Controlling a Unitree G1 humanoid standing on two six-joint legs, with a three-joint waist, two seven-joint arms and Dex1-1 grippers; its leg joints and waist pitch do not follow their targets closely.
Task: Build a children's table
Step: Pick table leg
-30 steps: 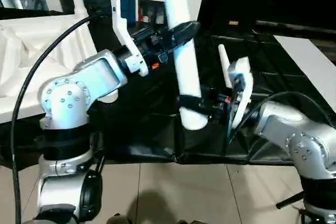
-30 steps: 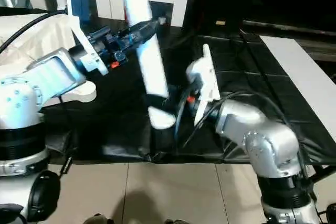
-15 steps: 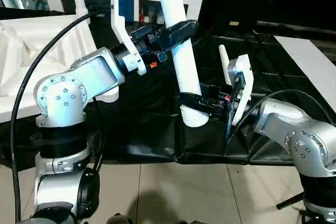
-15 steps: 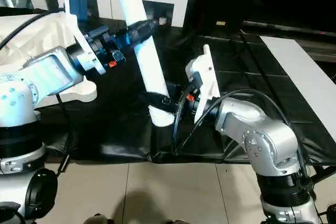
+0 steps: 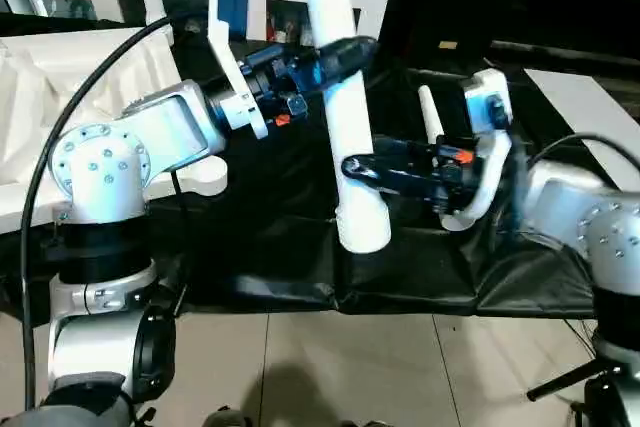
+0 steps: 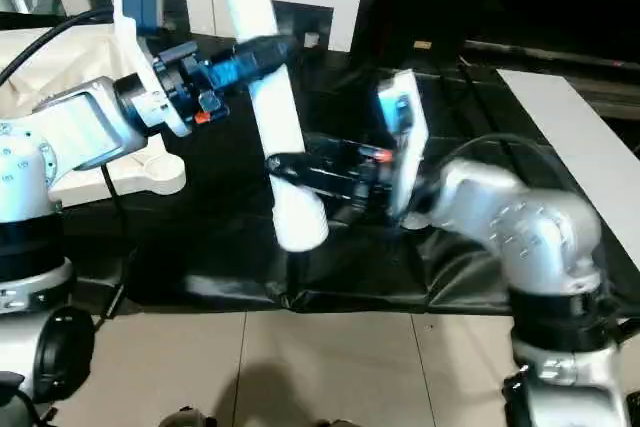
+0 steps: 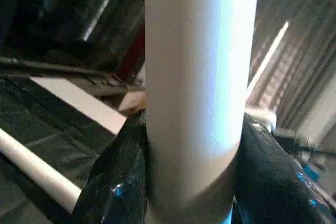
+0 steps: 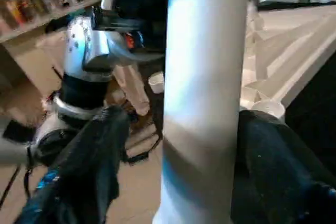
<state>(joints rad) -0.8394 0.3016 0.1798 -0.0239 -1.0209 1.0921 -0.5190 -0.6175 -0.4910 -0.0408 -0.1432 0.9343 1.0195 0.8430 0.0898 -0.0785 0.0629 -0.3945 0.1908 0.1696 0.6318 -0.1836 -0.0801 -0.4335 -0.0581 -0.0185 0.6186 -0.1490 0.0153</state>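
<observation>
Right claw (image 5: 352,166) had just let go of the upright table leg (image 5: 345,127); left claw (image 5: 345,50) pinched it higher up.

Moments earlier the right claw's fingers clamped the leg's lower end; now they stood spread either side, so the left claw alone carried it above the black surface (image 5: 560,147), suggesting a regrip.
</observation>
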